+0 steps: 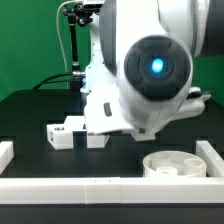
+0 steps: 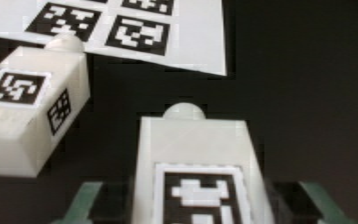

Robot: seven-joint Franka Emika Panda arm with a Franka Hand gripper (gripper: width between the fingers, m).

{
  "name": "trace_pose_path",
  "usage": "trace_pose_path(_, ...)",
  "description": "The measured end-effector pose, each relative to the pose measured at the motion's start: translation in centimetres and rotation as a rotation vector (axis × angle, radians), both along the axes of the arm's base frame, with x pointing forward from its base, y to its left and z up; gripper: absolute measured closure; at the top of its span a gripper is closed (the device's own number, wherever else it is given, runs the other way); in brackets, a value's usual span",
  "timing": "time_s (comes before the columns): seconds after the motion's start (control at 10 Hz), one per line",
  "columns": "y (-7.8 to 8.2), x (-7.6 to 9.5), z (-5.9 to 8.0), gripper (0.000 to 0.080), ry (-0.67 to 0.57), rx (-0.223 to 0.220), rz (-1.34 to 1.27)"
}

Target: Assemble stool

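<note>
One leg (image 2: pixel 201 160) lies straight between the fingers (image 2: pixel 98 202) of the gripper (image 2: pixel 202 198) — its long axis runs crosswise to their closing line, peg end toward the marker board (image 2: pixel 123 30). The pads clamp it. A second leg (image 2: pixel 34 110) lies just beside, near the table's (image 1: pixel 30 118) middle; the seat (image 1: pixel 172 165) sits by the near corner on the exterior view's right. No readable writing — only square tags.
</note>
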State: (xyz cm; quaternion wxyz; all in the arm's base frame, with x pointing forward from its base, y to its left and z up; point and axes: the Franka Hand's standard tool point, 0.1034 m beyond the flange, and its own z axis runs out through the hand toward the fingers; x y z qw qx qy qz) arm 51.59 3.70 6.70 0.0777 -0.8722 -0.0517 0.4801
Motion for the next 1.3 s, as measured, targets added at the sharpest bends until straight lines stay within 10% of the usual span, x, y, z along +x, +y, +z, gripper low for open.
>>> trace_pose_path(0.7, -0.2, 2.8, 0.4, 0.0459, -0.430, -0.023, -0.054)
trace_pose_path(1.1, -1.0, 4.8, 4.1, 0.0459, -0.685, -0.035, -0.072)
trace_pose_path(1.3, -1.3, 5.2, 3.6, 0.0459, -0.818, -0.048, -0.083)
